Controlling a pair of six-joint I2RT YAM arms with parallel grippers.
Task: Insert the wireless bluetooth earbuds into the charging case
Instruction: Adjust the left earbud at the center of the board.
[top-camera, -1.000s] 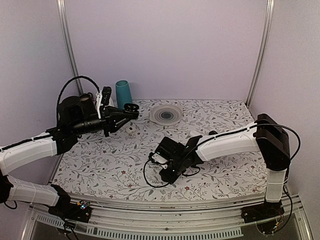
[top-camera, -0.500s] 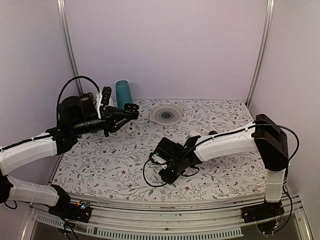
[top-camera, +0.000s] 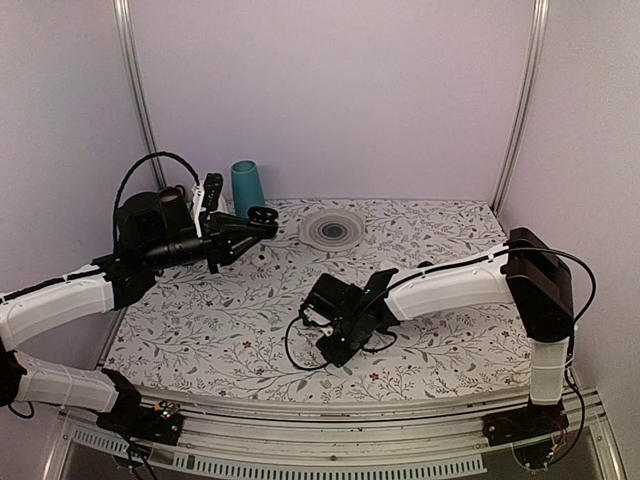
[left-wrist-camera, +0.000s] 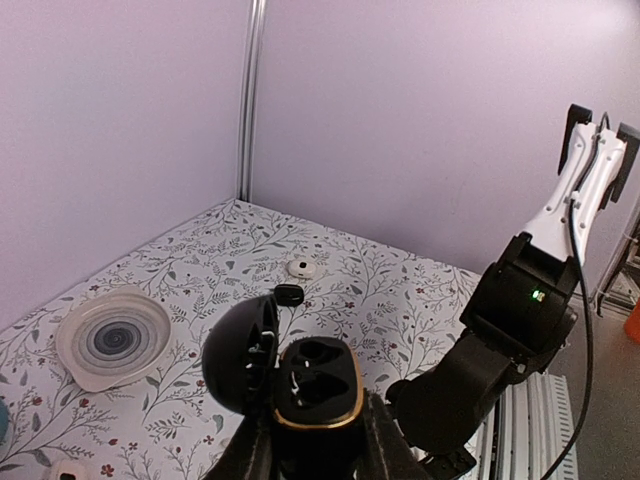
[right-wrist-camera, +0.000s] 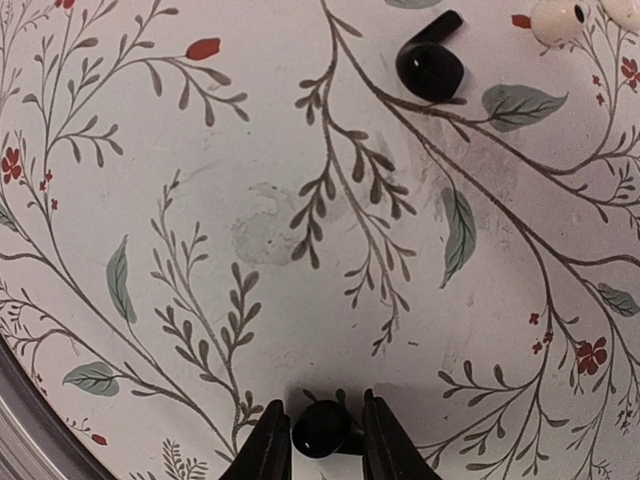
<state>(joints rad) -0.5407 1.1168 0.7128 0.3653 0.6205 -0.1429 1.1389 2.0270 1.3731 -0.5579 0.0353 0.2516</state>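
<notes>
Jaws of the right gripper (right-wrist-camera: 323, 440), part open, stand around one black earbud (right-wrist-camera: 320, 427) down on the floral cloth (right-wrist-camera: 300, 220), so close them and lift it straight without twisting, then bring it stem-first to the open charging case (left-wrist-camera: 318, 385) clamped aloft in the shut left gripper (left-wrist-camera: 315, 445).

This looks like a robotics lab test cell, not a home. Plain lilac walls (top-camera: 330, 100) box the space in on three sides, joined at the corners by bare metal posts (top-camera: 137, 100). The worktop (top-camera: 220, 330) wears a floral cloth, yet a left arm (top-camera: 60, 305) and a right arm (top-camera: 450, 285), white and black, stand bolted to a metal rail (top-camera: 330, 440) along its near edge. A small green light (left-wrist-camera: 537, 295) glows on the right one.
</notes>
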